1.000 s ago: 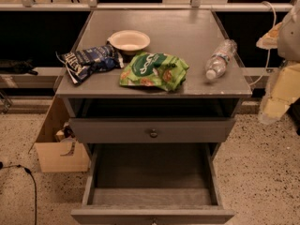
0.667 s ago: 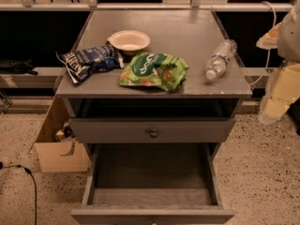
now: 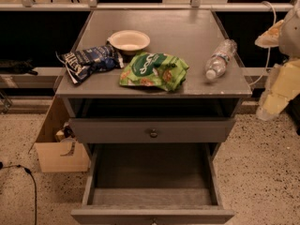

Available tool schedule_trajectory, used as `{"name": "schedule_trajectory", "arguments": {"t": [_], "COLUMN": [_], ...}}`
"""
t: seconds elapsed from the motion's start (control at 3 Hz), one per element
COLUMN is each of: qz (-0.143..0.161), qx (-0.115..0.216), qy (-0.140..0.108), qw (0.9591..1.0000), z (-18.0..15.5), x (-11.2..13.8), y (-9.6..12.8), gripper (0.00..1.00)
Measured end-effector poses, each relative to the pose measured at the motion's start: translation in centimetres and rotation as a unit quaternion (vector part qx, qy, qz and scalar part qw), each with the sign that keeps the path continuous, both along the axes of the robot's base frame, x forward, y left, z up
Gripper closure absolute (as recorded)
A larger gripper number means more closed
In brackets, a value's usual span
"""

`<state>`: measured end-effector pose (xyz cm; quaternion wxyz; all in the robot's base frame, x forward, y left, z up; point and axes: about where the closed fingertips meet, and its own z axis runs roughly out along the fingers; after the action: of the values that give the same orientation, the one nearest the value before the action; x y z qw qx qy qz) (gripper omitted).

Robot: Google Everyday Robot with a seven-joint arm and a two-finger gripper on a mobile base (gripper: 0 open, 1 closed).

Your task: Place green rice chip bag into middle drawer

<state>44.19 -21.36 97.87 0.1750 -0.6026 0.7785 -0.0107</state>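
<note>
The dark blue chip bag (image 3: 89, 60) lies at the left. Just right of it, the green rice chip bag (image 3: 153, 70) rests on the surface (image 3: 187, 27), above the open middle drawer (image 3: 152, 175). My gripper (image 3: 281, 83) hangs far right, off the surface. It is open. I should descend on the bag's crinkled middle.

the green rice chip bag (image 3: 153, 70) lay on the bench (image 3: 187, 27) beside a blue chip bag (image 3: 89, 61); the middle drawer (image 3: 152, 172) stood open below; the gripper (image 3: 276, 95) hung off the bench's right edge.

cream blocky gripper (image 3: 275, 96), perhaps, at right edge; thin cable (image 3: 274, 27).
</note>
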Motion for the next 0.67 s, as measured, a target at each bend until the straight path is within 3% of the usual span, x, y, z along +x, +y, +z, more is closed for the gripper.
{"name": "schedule_trajectory", "arguments": {"t": [0.67], "qz": [0.039], "qx": [0.068], "qy": [-0.009], "qw": [0.9969], "z": [0.3], "x": [5.9], "y": [4.2], "gripper": [0.00]}}
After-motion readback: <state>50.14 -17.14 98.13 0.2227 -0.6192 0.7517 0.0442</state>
